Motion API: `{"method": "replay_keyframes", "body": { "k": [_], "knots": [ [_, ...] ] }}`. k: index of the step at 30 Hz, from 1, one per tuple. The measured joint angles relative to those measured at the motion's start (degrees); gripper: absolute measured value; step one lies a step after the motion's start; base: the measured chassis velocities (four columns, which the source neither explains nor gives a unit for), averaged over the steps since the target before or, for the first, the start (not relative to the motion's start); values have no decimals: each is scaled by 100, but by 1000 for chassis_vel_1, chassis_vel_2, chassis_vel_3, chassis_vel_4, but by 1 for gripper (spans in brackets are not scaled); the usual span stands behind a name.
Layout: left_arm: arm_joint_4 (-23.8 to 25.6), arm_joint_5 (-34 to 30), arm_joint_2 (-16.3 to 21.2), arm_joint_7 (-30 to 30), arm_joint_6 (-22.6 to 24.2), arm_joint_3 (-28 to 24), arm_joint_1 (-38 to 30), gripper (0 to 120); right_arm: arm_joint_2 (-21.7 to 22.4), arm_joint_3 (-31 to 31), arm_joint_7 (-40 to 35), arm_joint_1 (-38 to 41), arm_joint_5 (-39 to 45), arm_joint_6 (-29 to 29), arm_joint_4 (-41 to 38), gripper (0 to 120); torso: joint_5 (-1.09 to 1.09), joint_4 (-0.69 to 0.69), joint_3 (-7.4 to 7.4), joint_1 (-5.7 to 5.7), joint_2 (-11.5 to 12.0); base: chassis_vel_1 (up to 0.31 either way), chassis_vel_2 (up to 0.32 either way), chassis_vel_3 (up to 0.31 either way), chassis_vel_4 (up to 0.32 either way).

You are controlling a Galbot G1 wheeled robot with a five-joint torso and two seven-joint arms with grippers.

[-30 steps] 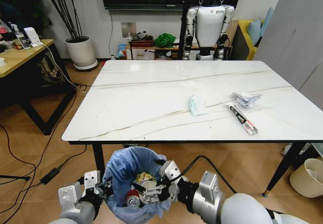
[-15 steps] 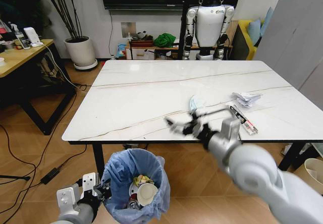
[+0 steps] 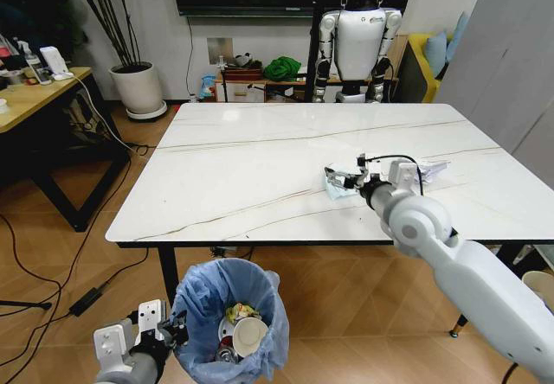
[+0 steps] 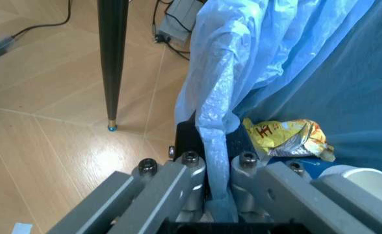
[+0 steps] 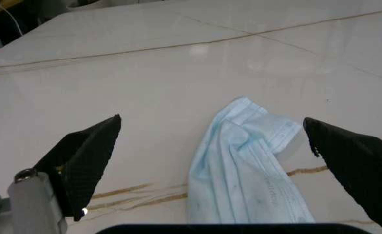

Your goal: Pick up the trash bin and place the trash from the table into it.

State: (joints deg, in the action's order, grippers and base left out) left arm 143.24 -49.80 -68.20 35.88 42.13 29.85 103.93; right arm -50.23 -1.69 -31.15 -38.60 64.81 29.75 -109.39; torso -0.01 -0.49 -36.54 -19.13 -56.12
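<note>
The trash bin (image 3: 229,319) is sitting on the floor at 6 o'clock below the table (image 3: 251,172), holding a cup and wrappers; the left gripper (image 4: 217,183) is pinching its blue liner at the rim; the right gripper (image 5: 210,146) is hovering with fingers spread around the pale blue mask (image 5: 246,165), crumpled paper (image 3: 424,169) lying at its 3 o'clock.
</note>
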Motion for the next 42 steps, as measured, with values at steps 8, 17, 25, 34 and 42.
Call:
{"method": "replay_keyframes", "body": {
  "k": [8,17,25,34,42],
  "knots": [
    [0,13,-1,-4,0,19,67,0,-114,186,25,76,-273,5,291,85,1,-1,1,0,0,0,0,0,0],
    [0,39,-14,-4,0,1,64,0,-76,222,106,-157,-479,9,270,71,1,-1,1,0,-1,0,0,0,0],
    [0,34,29,-1,0,22,49,0,-88,261,135,-241,-542,9,337,65,1,-1,1,0,-1,0,0,0,0],
    [0,21,61,-7,0,21,47,0,-77,236,127,-344,-585,9,376,32,1,-1,1,1,-1,0,0,0,0],
    [0,19,70,-14,0,16,56,0,-65,235,94,-403,-608,8,320,7,1,-1,1,1,-1,0,0,0,0]
  ]
}}
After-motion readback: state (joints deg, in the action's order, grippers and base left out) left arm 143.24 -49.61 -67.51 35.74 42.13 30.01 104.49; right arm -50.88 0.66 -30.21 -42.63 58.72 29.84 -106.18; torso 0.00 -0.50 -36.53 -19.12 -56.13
